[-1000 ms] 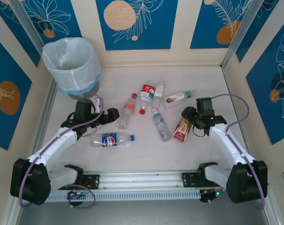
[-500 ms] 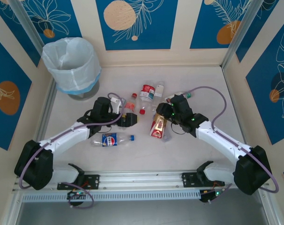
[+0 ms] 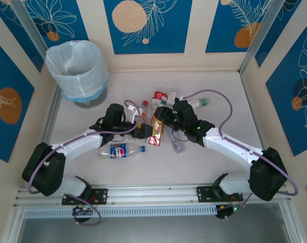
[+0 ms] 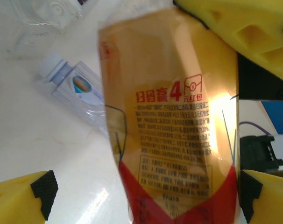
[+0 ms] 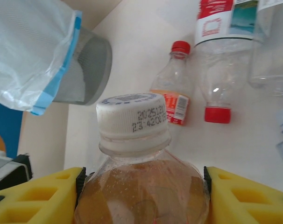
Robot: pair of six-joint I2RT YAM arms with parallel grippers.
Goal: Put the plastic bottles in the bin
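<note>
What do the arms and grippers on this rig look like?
The left arm and right arm have white links with chunky black joints, and a purple cable loops along each. The left gripper has yellow fingers with black pads. The right gripper is yellow too, with rectangular cut-outs.

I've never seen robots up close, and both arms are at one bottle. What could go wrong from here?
The right gripper holds the brown bottle by its body while the left gripper is open around it; releasing too early could drop it.
The two grippers sit very close together and might bump.
The bin stands off in the far left corner, so a weak grip might slip on the way.
</note>
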